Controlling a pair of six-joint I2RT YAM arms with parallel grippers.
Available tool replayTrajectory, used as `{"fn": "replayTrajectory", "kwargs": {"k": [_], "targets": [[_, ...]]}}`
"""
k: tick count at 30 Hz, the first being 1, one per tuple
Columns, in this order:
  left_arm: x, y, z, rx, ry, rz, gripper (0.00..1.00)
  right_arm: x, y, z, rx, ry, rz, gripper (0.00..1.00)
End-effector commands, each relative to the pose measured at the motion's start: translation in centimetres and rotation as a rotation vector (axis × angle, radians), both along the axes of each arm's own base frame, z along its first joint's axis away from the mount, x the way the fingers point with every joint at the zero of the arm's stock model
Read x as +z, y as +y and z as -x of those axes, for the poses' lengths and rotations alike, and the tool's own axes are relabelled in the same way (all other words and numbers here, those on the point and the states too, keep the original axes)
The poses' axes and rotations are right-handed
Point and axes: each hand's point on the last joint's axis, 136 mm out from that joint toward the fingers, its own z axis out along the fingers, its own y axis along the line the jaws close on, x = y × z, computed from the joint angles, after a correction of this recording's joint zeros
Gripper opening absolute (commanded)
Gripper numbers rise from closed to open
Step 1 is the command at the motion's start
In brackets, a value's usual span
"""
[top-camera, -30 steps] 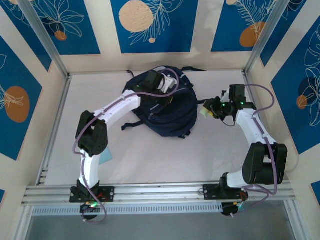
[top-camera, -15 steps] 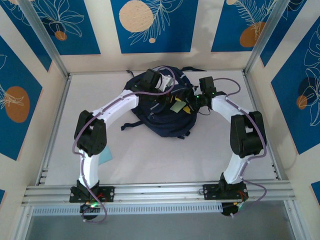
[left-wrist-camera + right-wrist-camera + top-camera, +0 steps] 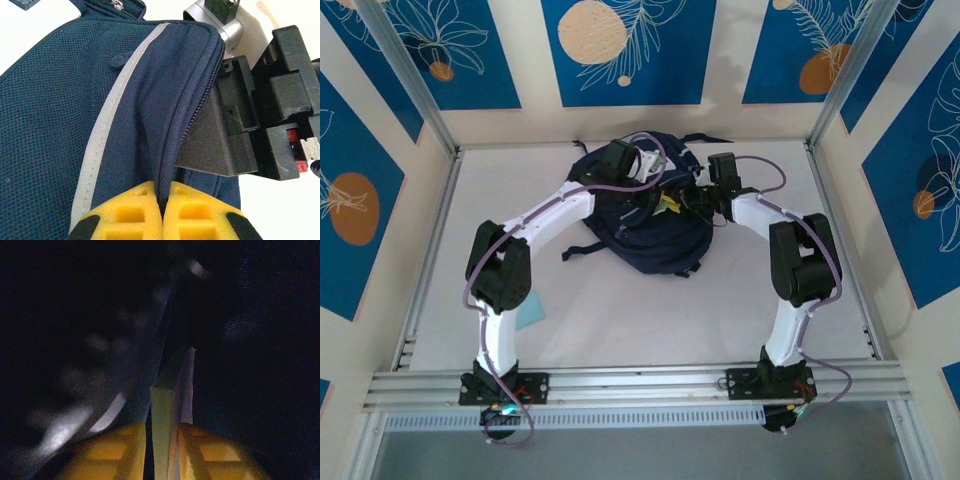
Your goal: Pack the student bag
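Upper centre, our left gripper (image 3: 161,194) clenches the backpack (image 3: 650,245), likely soft and floppy, by its zip rim (image 3: 199,102); our right gripper (image 3: 162,435) grasps a thin card (image 3: 170,390).

No legible text, labels or numbers

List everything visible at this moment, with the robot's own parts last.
navy-blue fabric backpack with grey stripe: one, navy, back centre of the table.
thin pale yellow-green flat pad: one, yellow-green, upright between the right jaws, inside the dark backpack.
flat light-blue card: one, light blue, on the table beside the left arm.
white table: one, white.
blue wall panels with orange circles: several, around the table.
left arm: one, white and black, jaws shut on the backpack's zipper edge.
right arm: one, white and black, jaws shut on the pad.
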Motion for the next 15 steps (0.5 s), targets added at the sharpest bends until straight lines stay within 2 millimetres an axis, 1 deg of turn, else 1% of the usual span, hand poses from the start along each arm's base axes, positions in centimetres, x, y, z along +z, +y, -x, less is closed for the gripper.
{"fn": "replayTrajectory", "kwargs": {"k": [1, 2, 3, 4, 6, 10, 12, 15], "targets": [[3.4, -0.6, 1.5, -0.035, -0.019, 0.087, 0.00, 0.4, 1.5, -0.1, 0.045, -0.009, -0.034, 0.26], [3.3, -0.2, 1.3, -0.018, -0.013, 0.090, 0.00, 0.1, 1.1, 0.0, 0.035, -0.007, -0.022, 0.21], [3.2, 0.2, 1.1, -0.003, -0.005, 0.099, 0.00, 0.1, 0.6, 0.0, 0.024, -0.010, -0.016, 0.09], [3.2, 0.5, 0.9, 0.008, 0.000, 0.110, 0.00, 0.1, 0.3, -0.1, 0.016, -0.015, -0.020, 0.00], [3.1, 0.8, 0.7, 0.023, 0.009, 0.121, 0.00, 0.8, 0.3, -0.5, 0.015, -0.040, -0.072, 0.00], [3.6, 0.6, 0.9, 0.016, 0.019, 0.143, 0.00, 2.2, 1.5, -0.5, 0.051, -0.080, -0.158, 0.00], [3.9, 0.4, 1.0, 0.009, 0.018, 0.154, 0.00, 2.2, 2.2, -0.5, 0.055, -0.090, -0.167, 0.00], [4.4, 0.1, 1.3, -0.009, 0.012, 0.156, 0.00, 1.0, 2.9, -0.9, 0.033, -0.058, -0.174, 0.00]]}}
